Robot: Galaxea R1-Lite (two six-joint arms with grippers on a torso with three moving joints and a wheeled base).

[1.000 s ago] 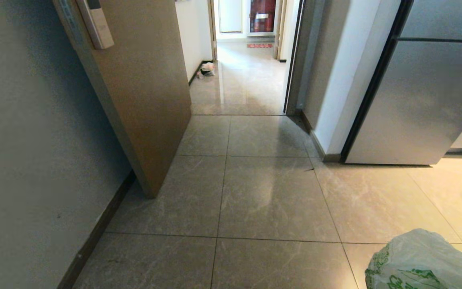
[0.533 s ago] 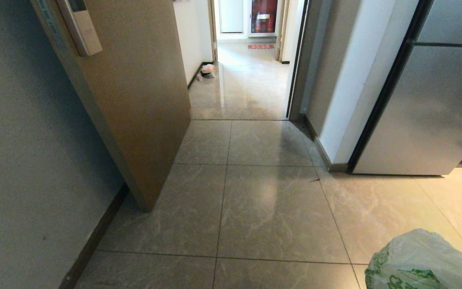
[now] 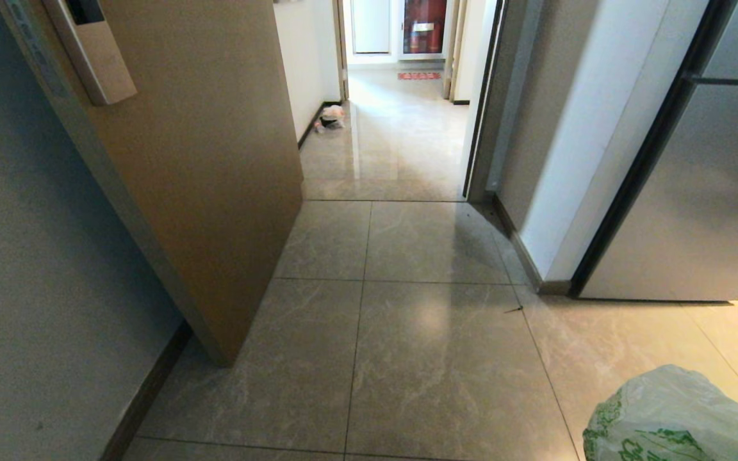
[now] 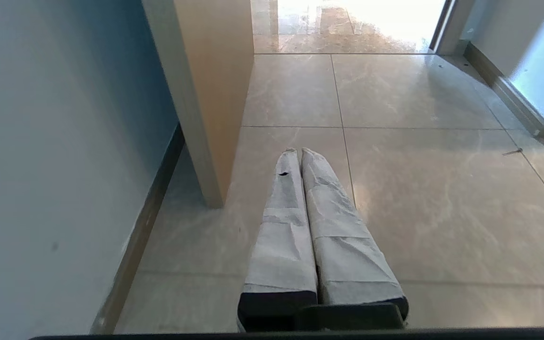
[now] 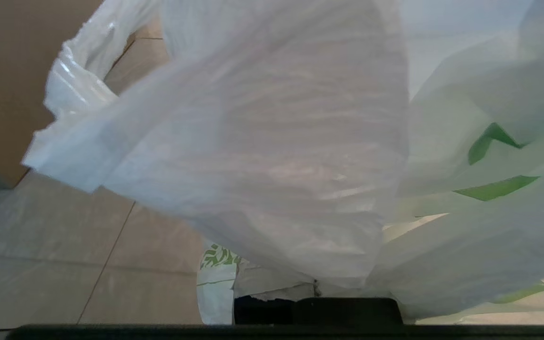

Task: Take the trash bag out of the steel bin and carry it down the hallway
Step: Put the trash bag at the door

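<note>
on your left, an open wooden door stands against the grey wall; your left gripper hangs over the tiles just beside it, its fingers pressed together and empty. ahead, the hallway runs on through the doorway. at your lower right, the trash bag hangs from your right gripper, which is clamped on its plastic.

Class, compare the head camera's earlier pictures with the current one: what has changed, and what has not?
The whole view has shifted: the open door and the hallway doorway loom nearer, so the robot is driving forward, not the things moving. The trash bag stays at the lower right, and the small bag by the hallway wall lies as before.
</note>
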